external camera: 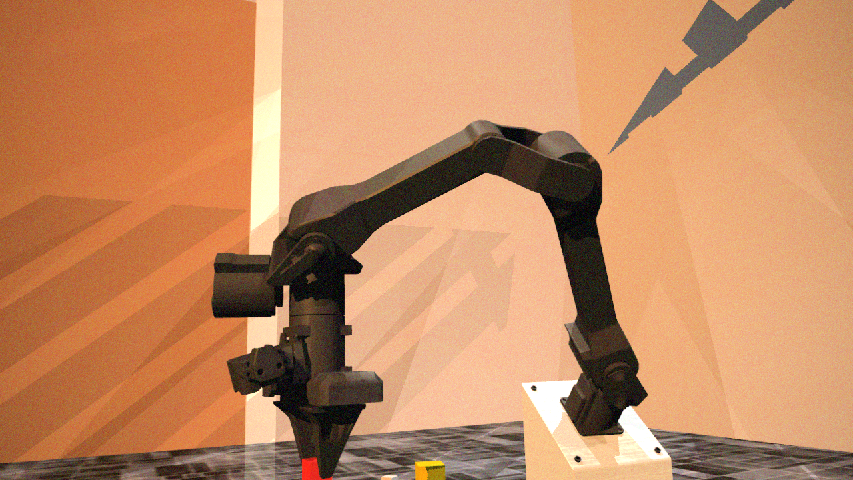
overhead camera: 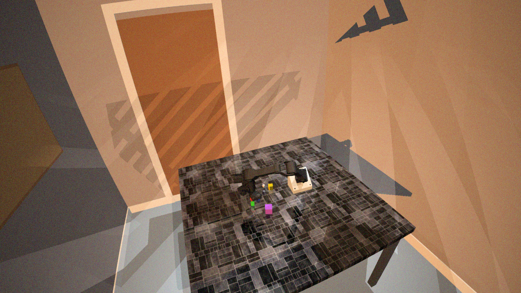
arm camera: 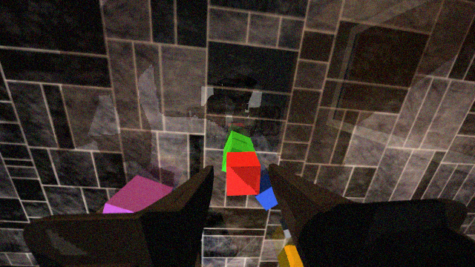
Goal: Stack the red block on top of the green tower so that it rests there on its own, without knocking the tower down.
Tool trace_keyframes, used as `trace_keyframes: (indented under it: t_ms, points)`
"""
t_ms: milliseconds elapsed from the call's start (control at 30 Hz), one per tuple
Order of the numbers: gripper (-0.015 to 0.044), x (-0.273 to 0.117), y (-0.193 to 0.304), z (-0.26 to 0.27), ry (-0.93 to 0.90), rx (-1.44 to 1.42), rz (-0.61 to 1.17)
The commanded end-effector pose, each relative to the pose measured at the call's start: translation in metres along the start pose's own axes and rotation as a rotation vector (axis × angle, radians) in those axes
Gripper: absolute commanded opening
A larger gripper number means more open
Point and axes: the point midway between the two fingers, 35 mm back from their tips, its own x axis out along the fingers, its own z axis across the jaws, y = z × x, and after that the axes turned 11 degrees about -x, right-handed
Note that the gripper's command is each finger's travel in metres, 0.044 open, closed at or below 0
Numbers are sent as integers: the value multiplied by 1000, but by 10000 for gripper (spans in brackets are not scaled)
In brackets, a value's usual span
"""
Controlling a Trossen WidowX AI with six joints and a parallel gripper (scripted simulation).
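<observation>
The red block [overhead camera: 250, 198] [external camera: 308, 469] [arm camera: 243, 180] is between the fingers of my gripper [external camera: 317, 468] [arm camera: 241, 170], which stands open with a gap on each side of the block in the wrist view. The green tower [overhead camera: 252, 203] [arm camera: 239, 142] is partly hidden under the red block in the wrist view. The red block appears to sit on its top, turned a little against it. The contact between them is hidden, so I cannot tell how squarely it rests. The lower part of the tower is out of sight in the exterior view.
A small blue block [arm camera: 268, 199] lies close beside the tower, by the right finger in the wrist view. A magenta block [overhead camera: 268, 209] [arm camera: 137, 190] stands to the other side. A yellow block [overhead camera: 270, 186] [external camera: 430, 471] [arm camera: 290, 256] and a small white object [overhead camera: 263, 185] are nearer the arm's base.
</observation>
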Motion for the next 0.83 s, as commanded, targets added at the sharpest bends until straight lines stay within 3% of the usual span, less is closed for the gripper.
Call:
trace_keyframes:
  t_ms: [0,167,800]
  points:
    - [315,0,0,0,1,0,0]
    - [440,0,0,0,1,0,0]
    - [440,0,0,0,1,0,0]
